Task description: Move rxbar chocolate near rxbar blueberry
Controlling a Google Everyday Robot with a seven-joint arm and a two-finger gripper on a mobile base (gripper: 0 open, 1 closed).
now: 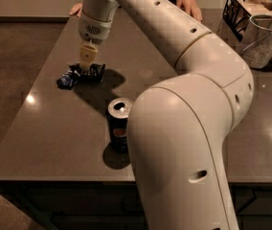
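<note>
Over the worktop [40,128], far left, gripper [86,63] with tip just above chocolate bar [94,74]; spread or pressed together, cannot tell. Touching its left end, blueberry bar [67,79], both flat, long axes roughly left to right. Outline of chocolate bar lost in shadow. Nearer, well apart, can [119,123].

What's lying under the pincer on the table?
The rxbar chocolate lies below the pincer, with the rxbar blueberry just beside it. The pincer's tip covers part of the black wrapper, so any contact is hidden.
</note>
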